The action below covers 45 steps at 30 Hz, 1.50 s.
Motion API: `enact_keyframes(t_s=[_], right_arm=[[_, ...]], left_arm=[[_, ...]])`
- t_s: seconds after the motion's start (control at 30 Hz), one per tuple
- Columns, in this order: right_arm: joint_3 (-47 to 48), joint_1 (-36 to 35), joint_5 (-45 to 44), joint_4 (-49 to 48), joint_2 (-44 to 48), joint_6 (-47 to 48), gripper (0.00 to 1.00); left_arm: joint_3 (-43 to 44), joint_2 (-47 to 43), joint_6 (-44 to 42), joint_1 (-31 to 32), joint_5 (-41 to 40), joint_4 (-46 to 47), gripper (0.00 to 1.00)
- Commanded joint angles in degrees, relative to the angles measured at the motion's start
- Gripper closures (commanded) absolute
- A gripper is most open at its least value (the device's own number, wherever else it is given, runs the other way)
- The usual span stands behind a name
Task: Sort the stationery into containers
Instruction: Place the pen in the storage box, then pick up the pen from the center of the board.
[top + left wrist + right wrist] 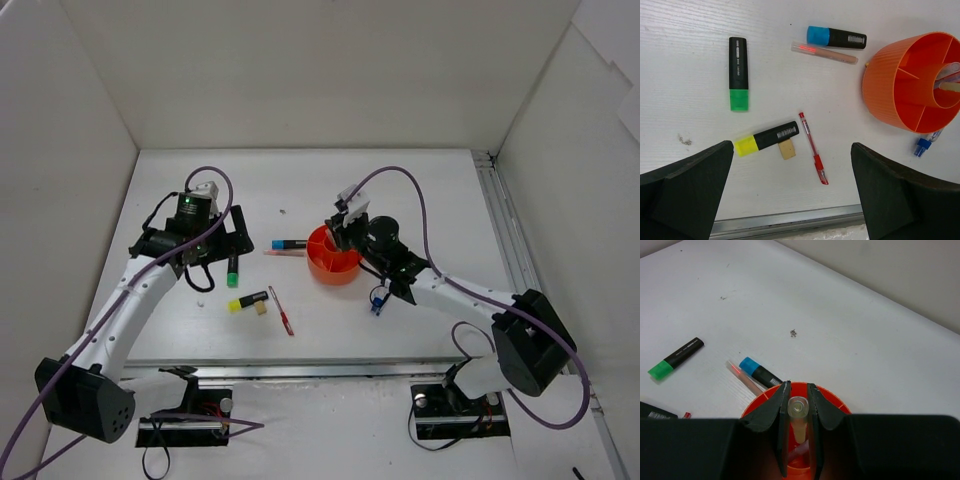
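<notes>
The orange tub (335, 265) stands mid-table and shows in the left wrist view (890, 80) and the right wrist view (827, 395). My right gripper (798, 400) is right above its central ring, shut on a pale clear-capped pen (798, 410) that stands upright with its lower end in the ring. My left gripper (792, 195) is open and empty, held above the loose items. Below it lie a green-capped highlighter (738, 73), a yellow-capped highlighter (767, 138), a tan eraser (787, 149), a red pen (813, 148), a blue-capped highlighter (836, 37) and a pink pen (824, 52).
A blue-white marker (925, 144) lies against the tub's near right side, under my right arm (420, 275). White walls close in the table on the left, back and right. A metal rail (790, 220) runs along the near edge.
</notes>
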<state>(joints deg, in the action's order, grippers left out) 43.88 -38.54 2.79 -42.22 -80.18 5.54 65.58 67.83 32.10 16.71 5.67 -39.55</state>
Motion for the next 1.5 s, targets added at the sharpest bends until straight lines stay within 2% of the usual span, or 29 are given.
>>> enact_keyframes(t_s=[0.0, 0.1, 0.23, 0.27, 0.37, 0.43, 0.5, 0.63, 0.67, 0.73, 0.87, 0.93, 1.0, 1.03, 1.1, 1.17, 1.23, 1.33, 1.47], right_arm=[[3.58, 0.66, 3.10, -7.00, -0.59, -1.23, 1.00], [2.62, 0.75, 3.10, -7.26, -0.77, -1.76, 0.96], [0.95, 0.84, 1.70, -7.71, 0.02, -2.81, 0.84], [0.60, 0.93, 1.17, -7.79, 0.63, -2.73, 0.76], [-0.37, 0.93, 1.87, -7.79, 2.39, -2.82, 0.65], [-0.90, 0.75, 2.05, -7.79, 3.45, -2.82, 0.62], [-1.60, 0.84, 2.14, -7.71, 5.03, -2.82, 0.52], [-3.18, 0.58, 2.48, -7.71, 8.19, -2.90, 0.45], [-3.62, 0.49, 2.40, -7.71, 10.11, -2.90, 0.38], [-4.85, 0.40, 1.61, -7.71, 11.80, -3.17, 0.02], [-7.92, -0.65, -5.22, -7.62, 17.51, -3.78, 0.02], [-10.21, -0.83, -6.56, -7.62, 19.26, -2.82, 0.02], [-12.40, -1.01, -9.55, -7.53, 21.81, -1.68, 0.02], [-13.02, -1.18, -10.08, -7.44, 23.30, -1.24, 0.02], [-14.52, -1.09, -11.48, -7.18, 24.54, -0.36, 0.02], [-15.40, -1.01, -12.01, -6.92, 25.60, 0.00, 0.02], [-15.75, -0.92, -11.67, -6.48, 26.21, 0.43, 0.02], [-15.75, -1.01, -11.49, -5.16, 26.83, 1.22, 0.02], [-15.40, -0.83, -12.02, -3.58, 27.71, 1.40, 0.02]], left_arm=[[3.41, 0.63, -1.07, 0.08, -0.66, 2.20, 0.00], [3.41, 0.98, -0.98, 0.08, -0.84, 2.20, 0.00], [3.50, 1.42, -1.16, 0.08, -0.84, 2.72, 0.00], [3.59, 1.95, -1.16, 0.08, -0.75, 2.81, 0.00], [3.94, 3.53, -1.07, 0.08, 0.39, 2.55, 0.00], [4.46, 5.11, -0.72, -0.44, 1.27, 2.46, 0.00], [4.99, 6.34, 0.33, -0.45, 1.62, 2.02, 0.00], [5.96, 10.02, 3.05, -0.97, 2.76, 2.02, 0.00], [6.31, 11.00, 4.19, -0.98, 2.85, 1.67, 0.00], [8.49, 16.07, 8.41, -1.76, 4.78, -0.08, 0.00], [11.85, 26.02, 13.42, -3.09, 11.80, -0.62, 0.00], [12.20, 29.88, 12.82, -3.09, 13.92, 3.06, 0.05], [13.60, 31.83, 10.90, -1.34, 11.22, 5.71, 0.06], [17.26, 34.01, 3.75, -0.02, 7.29, 4.67, 0.05], [23.59, 36.57, -4.72, 4.28, 1.23, 1.42, 0.02], [23.89, 37.37, -11.42, 6.40, -3.63, 1.31, 0.00], [20.41, 35.80, -20.17, 7.98, -1.91, 7.16, 0.00], [14.15, 32.72, -28.89, 8.78, -0.84, 14.64, 0.00], [15.01, 34.20, -35.14, 8.78, 2.33, 12.75, 0.00]])
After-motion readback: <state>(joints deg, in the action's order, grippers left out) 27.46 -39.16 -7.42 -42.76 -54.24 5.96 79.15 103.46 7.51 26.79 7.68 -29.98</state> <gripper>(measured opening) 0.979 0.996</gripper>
